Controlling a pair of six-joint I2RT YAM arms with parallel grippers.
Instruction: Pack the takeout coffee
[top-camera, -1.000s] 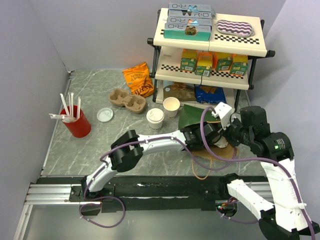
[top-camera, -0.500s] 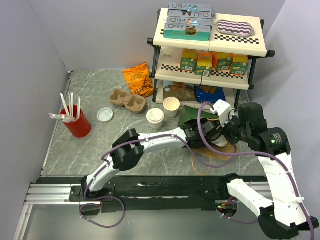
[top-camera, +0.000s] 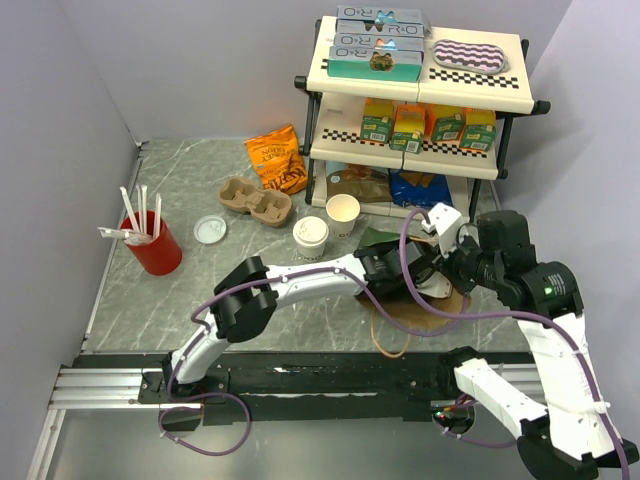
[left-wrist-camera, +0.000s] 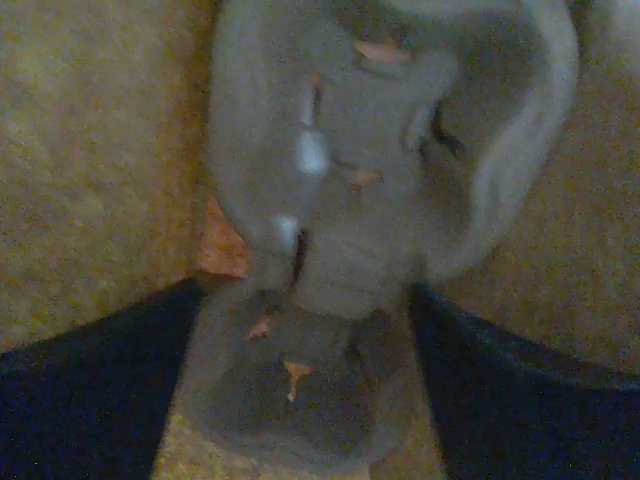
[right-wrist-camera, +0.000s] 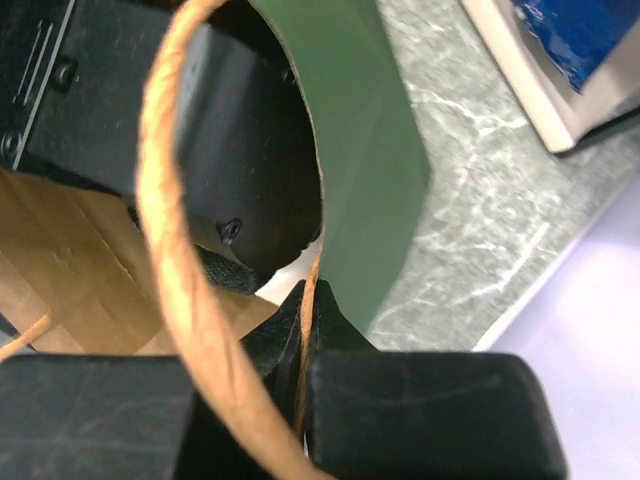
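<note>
Pinching a tan twisted-paper handle (right-wrist-camera: 165, 230), the right hand (right-wrist-camera: 305, 320) is squeezed tight on it. That handle belongs to a paper bag, green outside and brown inside (right-wrist-camera: 360, 130), which stands upright on the grey marble desk (top-camera: 180, 290). The left hand (left-wrist-camera: 305, 390) is deep inside the bag. Its fingers are spread wide apart, one on each side of a blurry grey lumpy thing (left-wrist-camera: 350, 200) (too fuzzy to say what it is). A bit farther back stands the takeout coffee, a small cream paper cup with a round white plastic lid (top-camera: 310, 237). It is out on the desk, just left of the bag. Right behind it is a cream cup with no lid (top-camera: 343, 211). Farther left sit a brown pulp cup carrier (top-camera: 255, 200) and a loose white lid (top-camera: 210, 229).
</note>
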